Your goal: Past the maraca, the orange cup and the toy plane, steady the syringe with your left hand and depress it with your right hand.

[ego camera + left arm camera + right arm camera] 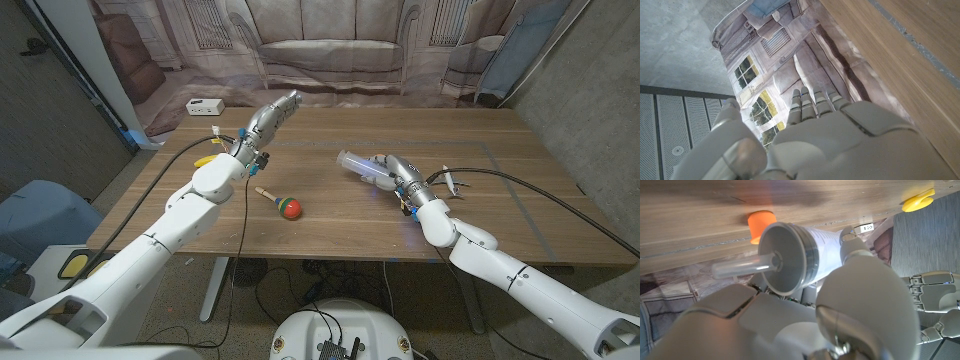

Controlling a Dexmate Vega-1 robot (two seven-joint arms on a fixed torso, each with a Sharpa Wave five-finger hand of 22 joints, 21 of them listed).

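Note:
My right hand holds a large clear syringe a little above the table's middle right, its plunger end pointing left. In the right wrist view the syringe lies across my right hand, its nozzle tip sticking out toward the camera. My left hand hovers open over the far left of the table, fingers stretched out and apart from the syringe; it is also seen as the left hand. The maraca lies between the arms. The orange cup and a yellow toy stand on the table beyond.
A yellow toy peeks out beside my left forearm. A white power strip lies at the far left corner. A black cable runs over the right side. A printed backdrop hangs behind the wooden table.

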